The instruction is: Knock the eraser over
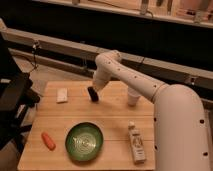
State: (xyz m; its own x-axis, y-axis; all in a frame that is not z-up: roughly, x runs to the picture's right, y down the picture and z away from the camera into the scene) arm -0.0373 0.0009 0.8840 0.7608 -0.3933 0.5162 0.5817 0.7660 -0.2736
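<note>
Our gripper (96,86) hangs over the far middle of the table (115,122), right at the eraser (93,95); it is shut, but we cannot tell whether it grips anything; nearest us lie an orange carrot (48,141), green plate (84,142) and white bottle (136,144); farther back, the eraser sits between a white pad (62,95) and a cup (132,97).

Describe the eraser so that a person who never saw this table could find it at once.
On the wooden table, look at the far half, where the white arm's gripper hangs. The eraser is the small black block right below it, between the flat white pad and the white cup; it is the only dark thing there.
</note>
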